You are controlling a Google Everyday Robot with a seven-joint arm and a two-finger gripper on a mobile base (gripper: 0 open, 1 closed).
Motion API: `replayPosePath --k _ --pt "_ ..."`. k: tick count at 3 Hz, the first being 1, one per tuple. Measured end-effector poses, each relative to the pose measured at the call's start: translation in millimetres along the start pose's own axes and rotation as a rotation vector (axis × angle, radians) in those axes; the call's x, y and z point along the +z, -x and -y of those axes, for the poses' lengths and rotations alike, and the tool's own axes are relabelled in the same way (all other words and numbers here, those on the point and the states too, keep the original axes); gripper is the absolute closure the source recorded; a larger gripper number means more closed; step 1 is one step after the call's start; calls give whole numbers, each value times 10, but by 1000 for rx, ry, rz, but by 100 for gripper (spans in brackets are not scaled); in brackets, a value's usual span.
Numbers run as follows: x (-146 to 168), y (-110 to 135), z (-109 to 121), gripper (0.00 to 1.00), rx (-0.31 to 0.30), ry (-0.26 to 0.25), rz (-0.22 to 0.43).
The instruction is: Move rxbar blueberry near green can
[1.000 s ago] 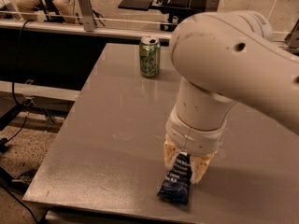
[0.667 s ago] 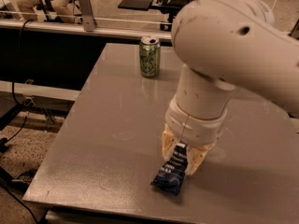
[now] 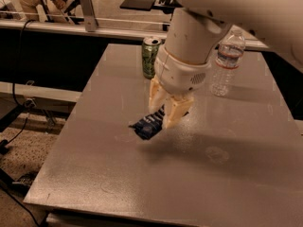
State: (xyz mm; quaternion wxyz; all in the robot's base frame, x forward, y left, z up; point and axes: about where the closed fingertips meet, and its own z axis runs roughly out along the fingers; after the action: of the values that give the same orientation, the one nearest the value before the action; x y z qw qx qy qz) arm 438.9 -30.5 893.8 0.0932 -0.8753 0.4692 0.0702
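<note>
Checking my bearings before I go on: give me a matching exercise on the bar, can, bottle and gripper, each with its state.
1 bar
2 can
3 bottle
4 gripper

A clear, upright, far right
B shut, over the middle of the table
C green, upright, left of the bottle
D navy, tilted, clamped

Pairs: 1-D, 2-C, 3-A, 4-B

The arm (image 3: 189,37) reaches down, end effector (image 3: 161,117) low over the table (image 3: 94,174), fingers (image 3: 176,111) clamped on the rxbar blueberry (image 3: 147,127).

Grey table (image 3: 142,183) carries 2 things, green can (image 3: 151,58) and water bottle (image 3: 227,65); gripper (image 3: 163,116) holds rxbar blueberry (image 3: 147,127), seemingly just above it.
</note>
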Motion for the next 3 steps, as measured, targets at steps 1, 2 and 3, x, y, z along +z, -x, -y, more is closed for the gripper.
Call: replayPosePath --k 1,2,3 --pt "-133 -2 279 100 124 -42 50" --pt "-159 9 311 100 139 -58 51" --pt "-183 -67 364 100 172 -92 8"
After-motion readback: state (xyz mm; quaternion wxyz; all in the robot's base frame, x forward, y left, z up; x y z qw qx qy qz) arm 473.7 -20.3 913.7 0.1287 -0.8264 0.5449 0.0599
